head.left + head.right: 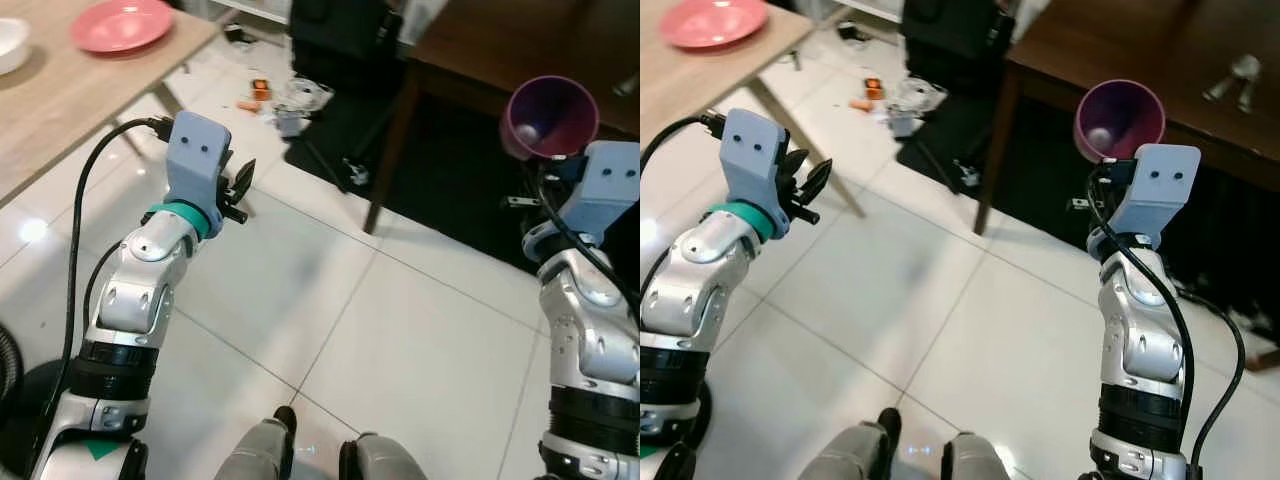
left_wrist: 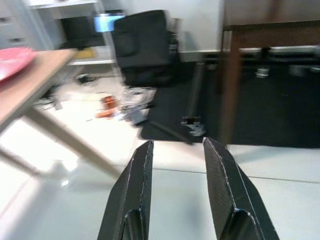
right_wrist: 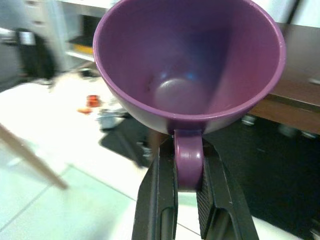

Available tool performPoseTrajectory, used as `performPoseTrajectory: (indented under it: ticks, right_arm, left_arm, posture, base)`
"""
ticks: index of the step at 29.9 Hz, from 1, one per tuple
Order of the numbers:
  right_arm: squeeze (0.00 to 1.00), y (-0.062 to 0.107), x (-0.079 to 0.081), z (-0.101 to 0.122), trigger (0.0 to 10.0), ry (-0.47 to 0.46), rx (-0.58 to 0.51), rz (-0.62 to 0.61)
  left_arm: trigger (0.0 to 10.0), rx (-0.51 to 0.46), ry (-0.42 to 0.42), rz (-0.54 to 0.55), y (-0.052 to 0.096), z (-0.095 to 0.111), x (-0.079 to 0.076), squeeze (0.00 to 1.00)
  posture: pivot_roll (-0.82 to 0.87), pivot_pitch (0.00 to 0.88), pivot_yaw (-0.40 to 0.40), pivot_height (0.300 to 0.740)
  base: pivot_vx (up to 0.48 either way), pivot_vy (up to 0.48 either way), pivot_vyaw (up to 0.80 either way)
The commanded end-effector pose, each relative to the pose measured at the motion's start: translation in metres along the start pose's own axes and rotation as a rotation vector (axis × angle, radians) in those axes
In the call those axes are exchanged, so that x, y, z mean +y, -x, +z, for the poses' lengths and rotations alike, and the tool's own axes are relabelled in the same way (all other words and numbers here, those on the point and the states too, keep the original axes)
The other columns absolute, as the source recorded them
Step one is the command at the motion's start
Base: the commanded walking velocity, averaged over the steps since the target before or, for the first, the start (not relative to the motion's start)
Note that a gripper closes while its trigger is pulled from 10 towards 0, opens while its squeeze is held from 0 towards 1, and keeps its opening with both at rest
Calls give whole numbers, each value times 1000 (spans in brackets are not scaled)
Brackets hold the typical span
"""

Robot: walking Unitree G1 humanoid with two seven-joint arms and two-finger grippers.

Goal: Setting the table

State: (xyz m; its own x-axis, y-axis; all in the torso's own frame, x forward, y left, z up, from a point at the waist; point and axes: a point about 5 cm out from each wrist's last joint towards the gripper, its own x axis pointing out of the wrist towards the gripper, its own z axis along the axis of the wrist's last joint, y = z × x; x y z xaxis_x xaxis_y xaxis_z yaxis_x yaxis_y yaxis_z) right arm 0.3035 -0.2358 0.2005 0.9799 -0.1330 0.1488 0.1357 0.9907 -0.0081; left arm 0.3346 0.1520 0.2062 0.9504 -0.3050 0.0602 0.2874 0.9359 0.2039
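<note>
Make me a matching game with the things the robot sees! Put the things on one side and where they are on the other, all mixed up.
Things:
1. purple plastic cup
2. pink round plate
3. left hand
4. white bowl

Places or states:
A. on the light wooden table, cut off at the picture's edge
B. open, holding nothing, above the white tiled floor
C. held by its handle in the right hand
D. on the light wooden table, near its corner

Pairs: 1-C, 2-D, 3-B, 4-A

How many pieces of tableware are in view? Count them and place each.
3: a pink round plate and a white bowl on the light wooden table; a purple plastic cup held by the right tool. Others may be hidden.
</note>
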Motion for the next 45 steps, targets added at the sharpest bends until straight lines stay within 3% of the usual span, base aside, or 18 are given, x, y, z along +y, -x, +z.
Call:
performPoseTrajectory:
  ticks: [1, 37, 45]
  right_arm:
    - [0, 2, 0, 1, 10000, -6, -7, -1]
    - [0, 0, 1, 2, 10000, -7, -16, 24]
    - [0, 1, 8, 5, 10000, 5, -37, 61]
  left_arm:
    - [10000, 35, 2, 13, 1, -7, 3, 0]
    - [10000, 60, -21, 142, -3, -10, 17, 0]
    - [10000, 88, -40, 199, -4, -15, 24, 0]
  posture:
    - [26, 41, 57, 740]
    - [25, 33, 51, 740]
    - [24, 38, 53, 740]
  base:
    - [0, 0, 800]
    - [0, 0, 798]
    - [435, 0, 198]
